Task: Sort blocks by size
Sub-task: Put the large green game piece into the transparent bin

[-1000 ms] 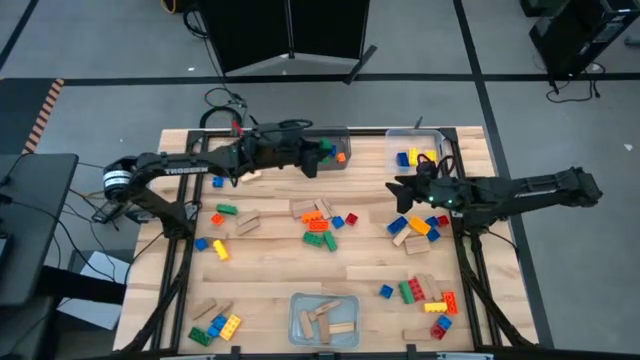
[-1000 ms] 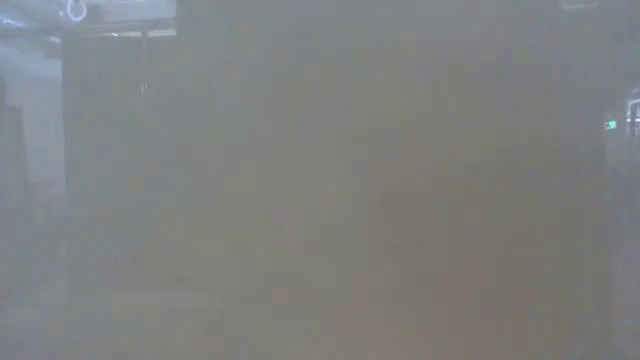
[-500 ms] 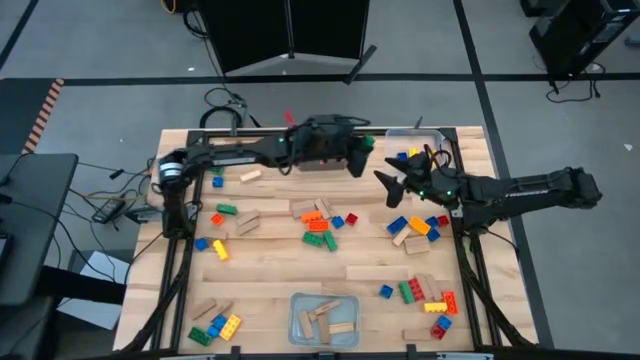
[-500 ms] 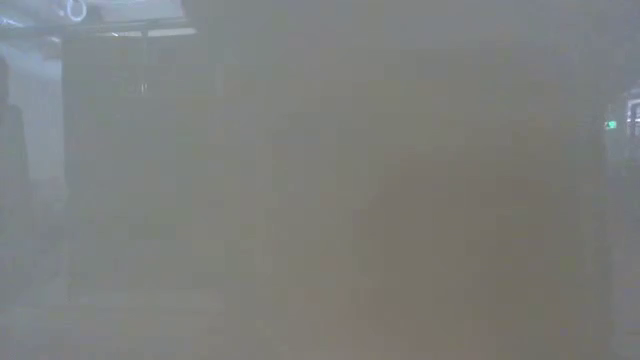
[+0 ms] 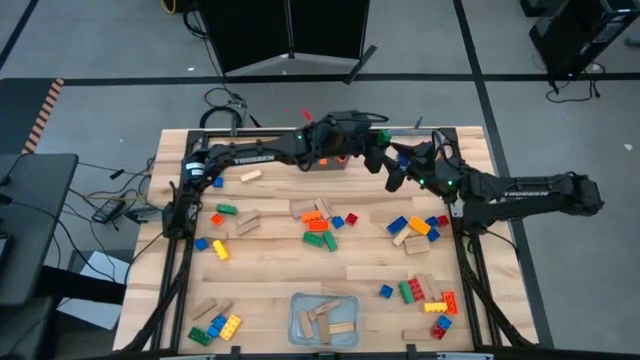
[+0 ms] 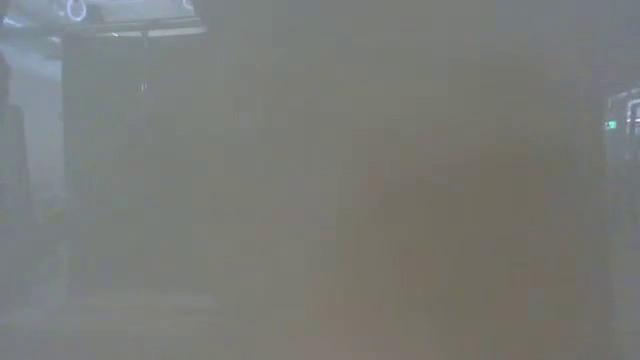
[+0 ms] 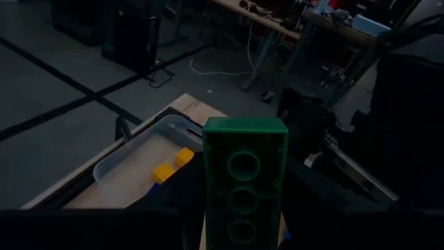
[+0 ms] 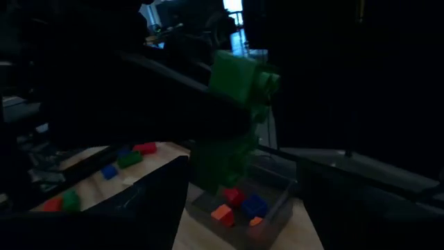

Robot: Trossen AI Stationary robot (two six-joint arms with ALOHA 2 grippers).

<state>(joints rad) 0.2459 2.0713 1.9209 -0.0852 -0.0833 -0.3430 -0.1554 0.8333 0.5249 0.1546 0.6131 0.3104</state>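
Sorting partly done. Left hand (image 5: 372, 147) grips green brick (image 7: 244, 177), held above worktop (image 5: 270, 270) far edge between two far bins. Right hand (image 5: 396, 170) open, empty, just beside. Near bin (image 5: 297, 322) holds tan wooden blocks; many blocks (image 5: 322, 224) loose on worktop.

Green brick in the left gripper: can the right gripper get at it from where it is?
Probably yes. The right gripper hangs open close beside the left gripper, which holds the green brick out with nothing between them.
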